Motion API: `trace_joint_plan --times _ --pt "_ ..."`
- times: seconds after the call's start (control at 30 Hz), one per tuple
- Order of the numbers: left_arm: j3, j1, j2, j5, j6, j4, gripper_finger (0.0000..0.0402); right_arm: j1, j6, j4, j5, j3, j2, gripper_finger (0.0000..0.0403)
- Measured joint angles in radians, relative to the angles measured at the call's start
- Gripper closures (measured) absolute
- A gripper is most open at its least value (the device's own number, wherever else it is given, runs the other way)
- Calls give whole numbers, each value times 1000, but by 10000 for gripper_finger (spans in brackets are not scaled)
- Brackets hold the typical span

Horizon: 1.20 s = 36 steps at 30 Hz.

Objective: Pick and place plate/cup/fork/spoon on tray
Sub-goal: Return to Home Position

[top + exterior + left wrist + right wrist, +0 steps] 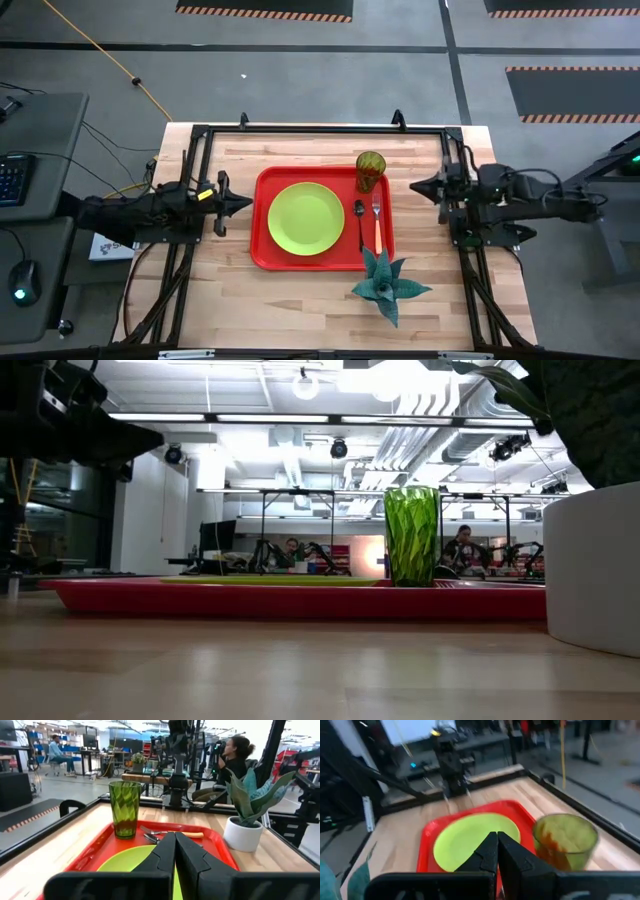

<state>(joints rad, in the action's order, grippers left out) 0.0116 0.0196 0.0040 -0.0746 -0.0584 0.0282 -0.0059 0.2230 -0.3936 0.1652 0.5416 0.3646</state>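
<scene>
The red tray (262, 252) lies mid-table. On it rest the lime-green plate (305, 218), the dark spoon (359, 222), the orange-handled fork (377, 222) and, upright at the far right corner, the green cup (371, 170). My left gripper (247, 203) is shut, just left of the tray. My right gripper (414, 186) is shut, right of the cup and tray. In the left wrist view the cup (124, 809), fork (175, 833) and plate (125, 860) show beyond the shut fingers (175, 851). The right wrist view shows the plate (470, 840) and cup (564, 840).
A teal spiky plant in a white pot (388, 283) stands at the tray's near right corner. Black frame rails (320, 130) run round the table's edges. Bare wood (300, 310) lies near the front. People sit in the room behind (235, 757).
</scene>
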Motion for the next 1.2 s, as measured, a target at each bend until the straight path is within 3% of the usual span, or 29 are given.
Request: trace_joint_plan --times 0.17,0.3,0.43,0.8,1.0,1.2 --pt "0 0 0 0 -45 -7 401 0 -40 186 -55 -214 -144 403" --pt "0 0 0 3 -78 -8 401 0 -21 152 -65 -270 -260 403" --pt "0 0 0 3 -78 -8 401 0 -30 243 -49 -315 -366 403" --pt "1 0 15 3 -79 -9 401 3 -43 551 -114 -527 -328 403" --pt "1 0 15 3 -79 -9 401 14 -72 418 -113 -532 -320 403" --pt "1 0 13 4 -78 -9 401 14 -35 418 -107 -532 -288 403"
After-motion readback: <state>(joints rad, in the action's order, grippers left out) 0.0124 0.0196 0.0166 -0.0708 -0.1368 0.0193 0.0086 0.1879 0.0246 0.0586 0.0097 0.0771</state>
